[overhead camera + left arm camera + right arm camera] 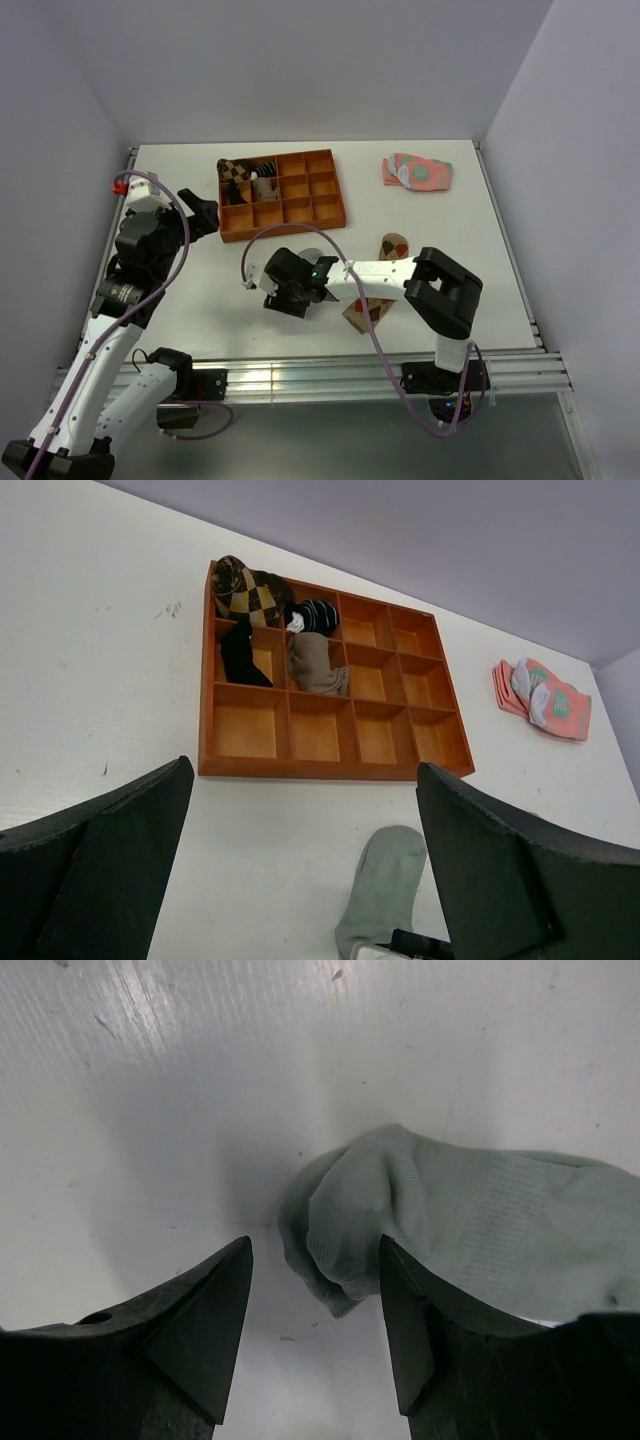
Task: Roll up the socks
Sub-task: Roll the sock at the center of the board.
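Note:
The plain grey sock (480, 1230) lies flat on the white table, its near end bunched into a small fold (345, 1225). My right gripper (315, 1248) is open, low over the table, with that folded end between its fingers. In the top view the right gripper (283, 295) sits at the table's middle front and covers most of the sock (305, 256). The tan argyle sock (390, 245) lies partly under the right forearm. My left gripper (205, 215) is open and empty, raised left of the tray; its view shows the grey sock (385, 885) below it.
An orange wooden compartment tray (285, 228) stands at the back middle, with rolled socks in its left cells (250, 590). Pink-and-green socks (417, 172) lie at the back right. A purple cable loops over the table near the right gripper.

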{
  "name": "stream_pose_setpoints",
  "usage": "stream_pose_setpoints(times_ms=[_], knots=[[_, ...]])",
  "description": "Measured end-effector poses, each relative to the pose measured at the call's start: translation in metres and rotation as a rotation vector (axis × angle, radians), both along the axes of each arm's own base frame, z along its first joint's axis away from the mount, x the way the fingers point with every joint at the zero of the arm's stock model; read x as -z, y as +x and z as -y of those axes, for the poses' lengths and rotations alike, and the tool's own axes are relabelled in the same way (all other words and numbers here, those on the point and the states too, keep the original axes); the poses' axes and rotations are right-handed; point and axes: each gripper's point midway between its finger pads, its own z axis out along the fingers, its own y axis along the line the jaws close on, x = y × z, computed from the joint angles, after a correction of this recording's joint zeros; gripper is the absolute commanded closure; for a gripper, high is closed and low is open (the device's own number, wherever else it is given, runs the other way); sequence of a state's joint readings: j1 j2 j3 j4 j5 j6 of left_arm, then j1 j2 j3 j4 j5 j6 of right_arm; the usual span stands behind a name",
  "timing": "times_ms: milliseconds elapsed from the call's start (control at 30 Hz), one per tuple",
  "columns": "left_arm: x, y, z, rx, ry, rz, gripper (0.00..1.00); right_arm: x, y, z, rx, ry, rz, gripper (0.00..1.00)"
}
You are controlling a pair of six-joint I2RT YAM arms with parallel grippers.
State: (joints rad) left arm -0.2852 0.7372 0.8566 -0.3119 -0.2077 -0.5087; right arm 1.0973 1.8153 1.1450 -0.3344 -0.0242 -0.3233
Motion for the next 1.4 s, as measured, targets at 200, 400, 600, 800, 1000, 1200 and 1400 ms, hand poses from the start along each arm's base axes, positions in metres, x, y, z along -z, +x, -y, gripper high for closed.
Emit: stream_pose_setpoints(times_ms=[200, 400, 600, 800, 1000, 1200, 1400], knots=[[0.003, 0.002, 0.000, 0.000, 0.003, -0.010, 0.00, 0.012, -0.003, 0.007, -0.002, -0.046, -0.015, 0.42], [0.005, 0.003, 0.001, 0.001, 0.004, -0.017, 0.01, 0.013, -0.001, 0.005, -0.002, -0.053, -0.010, 0.68], [0.012, 0.007, 0.002, -0.008, -0.016, -0.044, 0.07, 0.014, 0.000, 0.006, 0.000, -0.056, -0.007, 0.82], [0.045, 0.008, 0.008, -0.040, -0.095, -0.113, 0.18, 0.007, -0.008, 0.008, -0.012, 0.009, -0.147, 0.83], [0.090, -0.004, 0.033, -0.009, -0.144, -0.148, 0.39, -0.006, 0.001, 0.026, 0.051, 0.085, -0.343, 0.84], [0.111, -0.016, 0.060, 0.062, -0.187, -0.103, 0.58, -0.020, -0.006, 0.023, 0.055, 0.146, -0.552, 0.86], [0.143, -0.030, 0.084, 0.174, -0.196, -0.049, 0.59, -0.017, -0.016, 0.028, 0.065, 0.144, -0.740, 0.87]])
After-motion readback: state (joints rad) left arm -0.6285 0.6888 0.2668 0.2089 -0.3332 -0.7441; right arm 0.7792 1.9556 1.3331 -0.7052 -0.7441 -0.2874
